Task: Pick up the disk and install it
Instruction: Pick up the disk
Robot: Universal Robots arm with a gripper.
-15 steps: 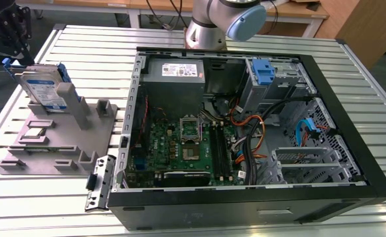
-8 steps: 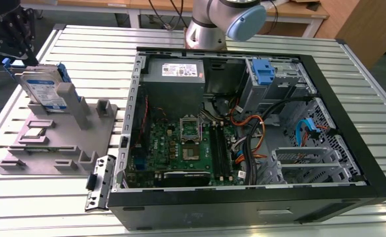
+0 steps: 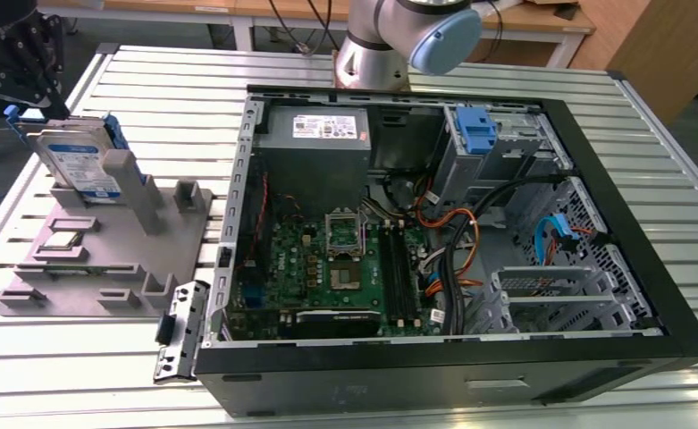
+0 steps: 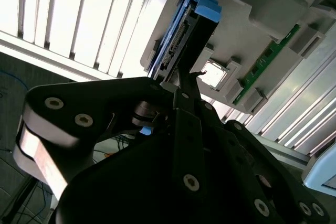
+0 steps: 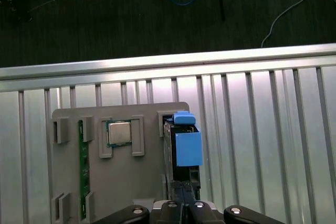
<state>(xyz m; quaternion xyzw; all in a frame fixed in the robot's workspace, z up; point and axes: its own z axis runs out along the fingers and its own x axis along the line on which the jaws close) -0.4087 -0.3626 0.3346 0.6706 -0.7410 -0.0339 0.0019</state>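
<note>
The disk stands on edge in a grey holder plate on the exterior view's left, silver with a white and blue label and blue side rails. My black gripper hangs at its upper far end. In the first wrist view the fingers meet with no gap, and the gripper touches the end of the disk. The second wrist view shows the same gripper against the disk's connector edge. No part of the disk is pinched.
The holder plate also carries a processor chip and a green memory stick. An open computer case lies on the exterior view's right, with a grey power supply and a drive bay with a blue latch. All rest on a slatted metal table.
</note>
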